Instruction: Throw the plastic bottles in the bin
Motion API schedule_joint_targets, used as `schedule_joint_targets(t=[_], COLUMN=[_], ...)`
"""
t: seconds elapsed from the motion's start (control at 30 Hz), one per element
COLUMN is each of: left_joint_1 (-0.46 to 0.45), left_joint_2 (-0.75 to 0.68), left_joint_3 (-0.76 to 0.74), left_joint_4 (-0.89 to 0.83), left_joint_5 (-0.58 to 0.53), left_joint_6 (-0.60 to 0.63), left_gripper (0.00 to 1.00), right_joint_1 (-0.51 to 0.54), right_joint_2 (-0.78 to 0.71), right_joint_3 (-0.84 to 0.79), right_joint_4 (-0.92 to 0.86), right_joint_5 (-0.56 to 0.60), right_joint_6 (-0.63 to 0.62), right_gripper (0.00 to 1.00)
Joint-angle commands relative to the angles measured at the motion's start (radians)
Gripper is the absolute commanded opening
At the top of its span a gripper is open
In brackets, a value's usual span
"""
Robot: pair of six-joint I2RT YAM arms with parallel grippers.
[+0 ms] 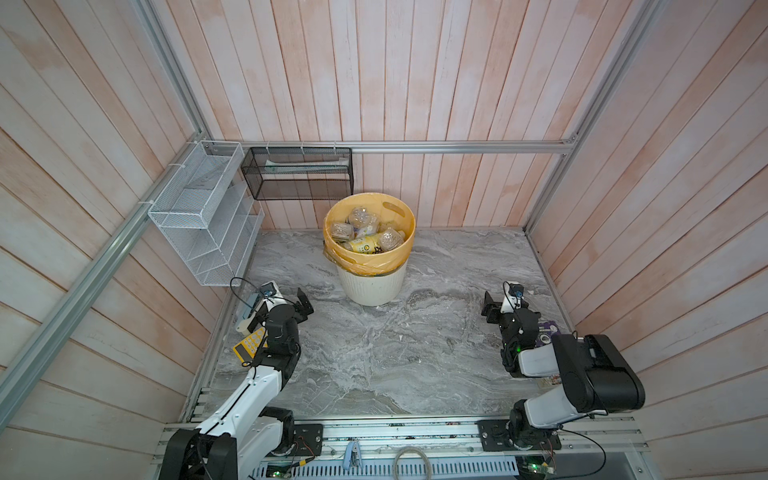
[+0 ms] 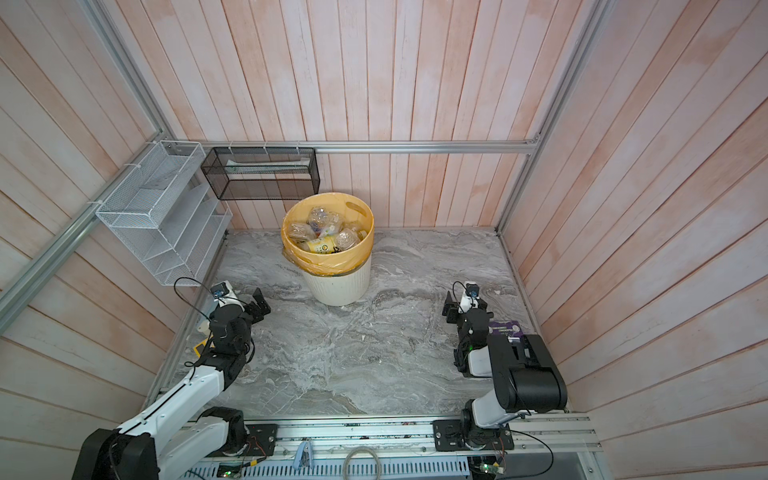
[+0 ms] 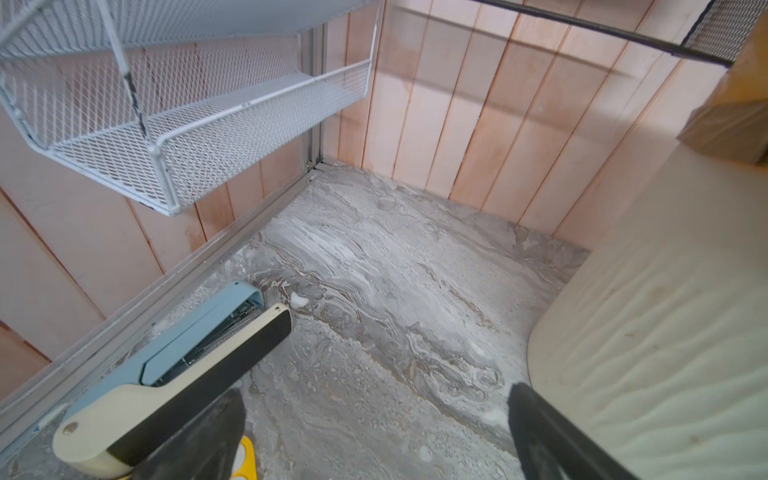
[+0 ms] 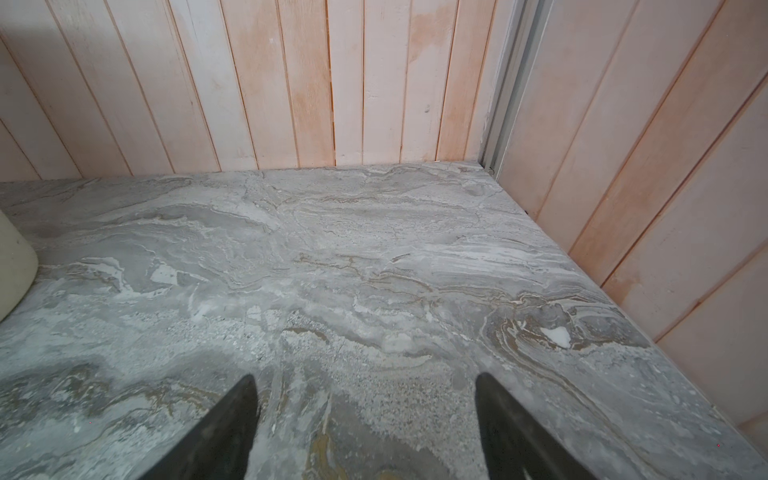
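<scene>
Left pincer [image 1: 304, 305] hangs at the lower left of both top views, jaws spread wide and empty, pointing toward the back left corner of the grey marbled table [image 1: 374, 357]. Right pincer [image 1: 489, 308] mirrors it at the lower right, its jaws also apart and empty; the right wrist view shows only bare table between its two dark fingers [image 4: 232, 424]. Just behind the left pincer, by the left edge of the table, a pale blue, cream and black stapler [image 3: 199, 332] lies, with a yellow calculator [image 1: 248, 345] partly under the arm. A purple book [image 1: 546, 332] lies partly under the right arm, near the right wall. Further out, just above the middle of the frame, stands the bin [image 1: 370, 286], cream and ribbed, lined with a yellow-orange bag, well apart from both pincers. The bottles [image 1: 363, 232] lie heaped inside it, one yellow among the clear ones; their number cannot be told. A white wire rack [image 1: 199, 216] and a black mesh rack [image 1: 297, 174] hang on the walls at the upper left.
</scene>
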Motion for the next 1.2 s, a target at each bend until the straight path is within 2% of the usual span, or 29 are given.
schedule_joint_targets(t=[0.0,0.13,0.17,0.2,0.37,0.47,0.57,0.63,0.7,0.73,0.8,0.87,1.17], left_joint_1=[0.002,0.002,0.003,0.003,0.025,0.052,0.081,0.105,0.127,0.130,0.137,0.151,0.157], left_joint_2=[0.023,0.064,0.089,0.118,0.315,0.423,0.502,0.503,0.559,0.565,0.532,0.546,0.542], left_joint_3=[-0.023,-0.044,-0.053,-0.059,-0.084,-0.087,-0.085,-0.089,-0.117,-0.117,-0.077,-0.065,-0.051], left_joint_4=[0.078,0.190,0.240,0.288,0.567,0.711,0.778,0.758,0.882,0.895,0.758,0.761,0.727], left_joint_5=[-0.061,-0.076,-0.078,-0.076,-0.034,0.049,0.179,0.265,0.352,0.374,0.437,0.460,0.453], left_joint_6=[0.044,0.084,0.109,0.137,0.252,0.273,0.285,0.278,0.290,0.293,0.306,0.298,0.289], left_gripper=[1.00,0.99,1.00,1.00,1.00,1.00,1.00,1.00,1.00,1.00,1.00,1.00,1.00], right_joint_1=[0.000,0.000,-0.001,0.000,0.000,0.000,-0.001,-0.001,-0.001,0.000,-0.001,0.000,0.000], right_joint_2=[0.001,0.004,0.006,0.005,0.005,0.006,0.006,0.005,0.005,0.006,0.006,0.005,0.006], right_joint_3=[0.015,0.014,0.014,0.014,0.014,0.014,0.015,0.014,0.016,0.015,0.016,0.014,0.015], right_joint_4=[0.051,0.049,0.057,0.051,0.053,0.052,0.053,0.053,0.053,0.053,0.053,0.053,0.053], right_joint_5=[-0.024,-0.022,-0.022,-0.023,-0.022,-0.021,-0.022,-0.021,-0.021,-0.021,-0.022,-0.022,-0.022], right_joint_6=[-0.010,-0.011,-0.011,-0.010,-0.010,-0.010,-0.011,-0.011,-0.011,-0.011,-0.011,-0.011,-0.011], right_gripper=[0.82,0.89,0.97,1.00,1.00,1.00,1.00,1.00,1.00,1.00,1.00,1.00,1.00])
